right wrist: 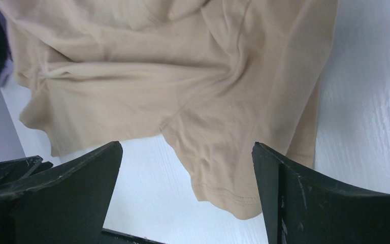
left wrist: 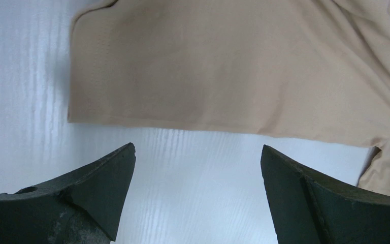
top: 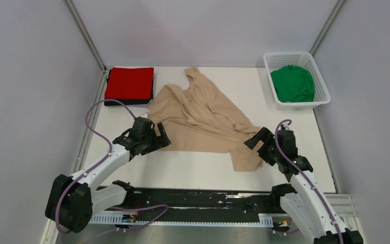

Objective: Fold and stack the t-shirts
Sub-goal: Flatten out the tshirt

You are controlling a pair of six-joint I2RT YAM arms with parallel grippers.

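Observation:
A beige t-shirt (top: 203, 119) lies crumpled and unfolded across the middle of the white table. At the back left, a folded red t-shirt (top: 130, 83) rests on a folded black t-shirt (top: 127, 102). A green t-shirt (top: 292, 84) is bunched in the basket. My left gripper (top: 160, 133) is open just short of the beige shirt's near left hem (left wrist: 223, 66), over bare table (left wrist: 197, 147). My right gripper (top: 260, 140) is open at the shirt's near right corner. A sleeve hem (right wrist: 228, 198) lies between its spread fingers (right wrist: 187, 145), not pinched.
A white lattice basket (top: 297, 55) stands at the back right corner. Grey walls close in the table on three sides. A black rail with cables (top: 198, 201) runs along the near edge between the arm bases.

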